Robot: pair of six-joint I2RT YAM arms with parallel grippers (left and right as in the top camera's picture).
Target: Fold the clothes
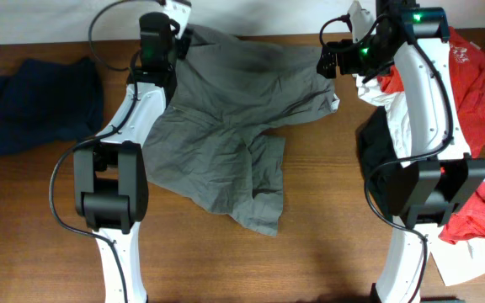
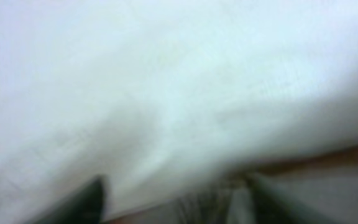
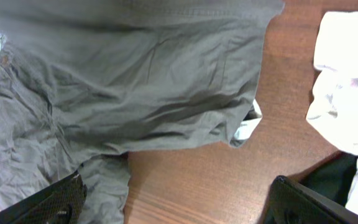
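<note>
The clothes' main piece, the grey-olive shorts (image 1: 226, 126), lies crumpled and spread across the middle of the table. My left gripper (image 1: 180, 40) is at their far left corner. The left wrist view is blurred: the pale wall behind the table fills it, and the gripper (image 2: 173, 204) has its two dark fingers standing apart. My right gripper (image 1: 330, 61) hovers at the shorts' far right corner. In the right wrist view it (image 3: 176, 199) is open over bare wood, with the shorts (image 3: 135, 74) just beyond and nothing between its fingers.
A navy piece (image 1: 45, 105) lies bunched at the left end of the table. On the right, red (image 1: 470, 93), white (image 1: 470, 252) and black (image 1: 375, 147) pieces are piled under and around the right arm. The wooden table (image 1: 310, 236) shows bare at the front.
</note>
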